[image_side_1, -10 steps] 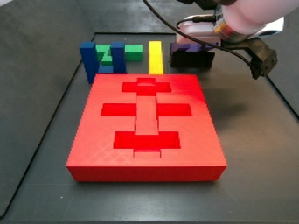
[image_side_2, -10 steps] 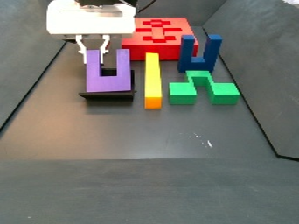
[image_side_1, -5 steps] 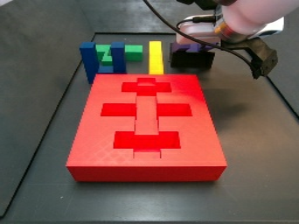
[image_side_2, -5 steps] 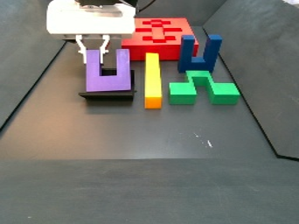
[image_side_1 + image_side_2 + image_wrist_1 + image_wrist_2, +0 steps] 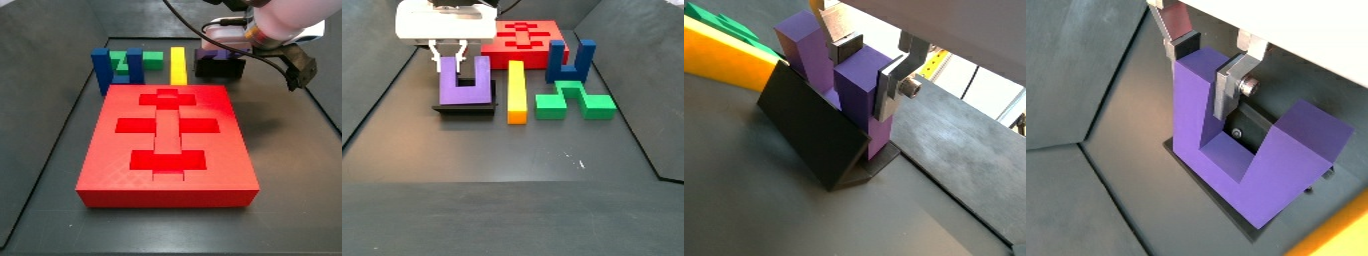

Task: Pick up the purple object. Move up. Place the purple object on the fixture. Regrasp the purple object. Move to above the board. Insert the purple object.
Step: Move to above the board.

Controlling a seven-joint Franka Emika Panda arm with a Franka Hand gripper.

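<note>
Change since a second ago: nothing that I can see; arm, pieces and board all sit where they did, so I read this as a pause.
Purple block: the purple block (image 5: 465, 85) stands prongs-up on the black fixture (image 5: 466, 108), at about 10 o'clock on the desk (image 5: 502, 190) in a side view, just beside the yellow bar (image 5: 516, 92).
Jaws: the jaws (image 5: 1207, 66) sit over the block's one prong, the one farther from the yellow bar, with one silver finger (image 5: 1229, 82) flat against its inner face and the other finger (image 5: 1177, 28) at its outer side. I judge them closed or very nearly closed on that prong; whether they are actually squeezing I cannot tell for certain.
Fixture contact: in a wrist view the block's base rests on the fixture's step, against the raised back (image 5: 808, 122).
Step in hand: my reading is the regrasp, the block being already placed.
Next move: I would confirm a firm pinch, lift straight up clear of the fixture, then carry toward 12 o'clock to above the red board (image 5: 528, 39).
Watch for: the blue block (image 5: 571, 64) and green block (image 5: 575, 101) stand past the yellow bar, well apart from the path.
</note>
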